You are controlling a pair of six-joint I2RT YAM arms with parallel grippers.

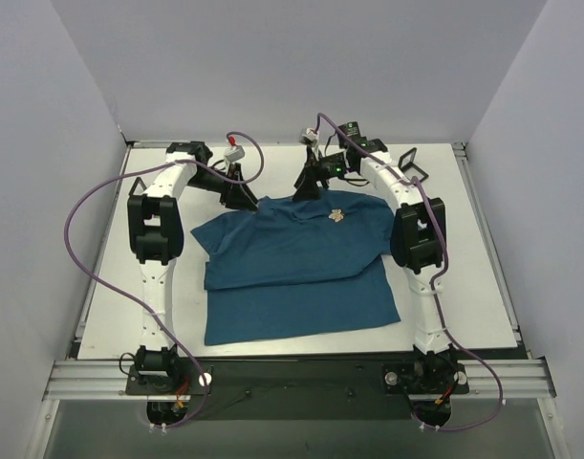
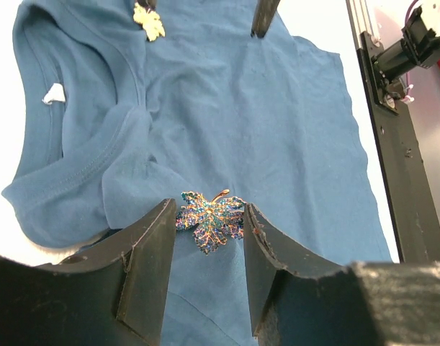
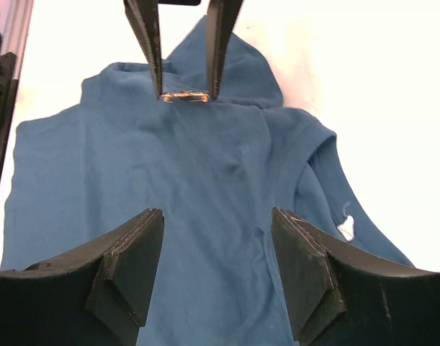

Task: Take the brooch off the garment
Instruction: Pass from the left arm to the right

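The teal-blue garment (image 1: 292,277) lies flat on the white table, collar at the far side. The small gold brooch (image 1: 337,215) sits on its chest; in the left wrist view the brooch (image 2: 149,20) is at the top edge. It is hidden in the right wrist view. A second, blue-and-gold leaf-shaped brooch (image 2: 211,220) is near the collar. My left gripper (image 2: 209,216) is shut on it, a finger touching each side. My right gripper (image 3: 218,223) stands open above bare cloth (image 3: 205,166), facing the left gripper (image 3: 185,92).
A white label (image 2: 54,94) shows inside the collar. Metal rails run along the table's near edge, and purple cables loop over both arms. Grey walls close in the table (image 1: 110,287) on three sides.
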